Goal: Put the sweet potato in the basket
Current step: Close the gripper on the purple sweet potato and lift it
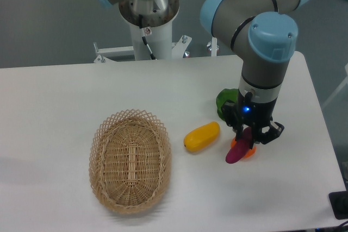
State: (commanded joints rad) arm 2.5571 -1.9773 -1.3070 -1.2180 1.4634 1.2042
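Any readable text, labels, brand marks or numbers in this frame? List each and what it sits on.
None can be read. The arm's grey and blue housings, the gripper, the sweet potato, the basket, the yellow vegetable and the table show no legible writing. A small blue light glows above the gripper, but it is no sign or character.

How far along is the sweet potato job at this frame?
Done: the gripper has closed on the sweet potato, which hangs tilted beside the orange fruit. In hand: the pickup; whether it has cleared the table is unclear. Left: carry it past the yellow vegetable to the empty basket and release.
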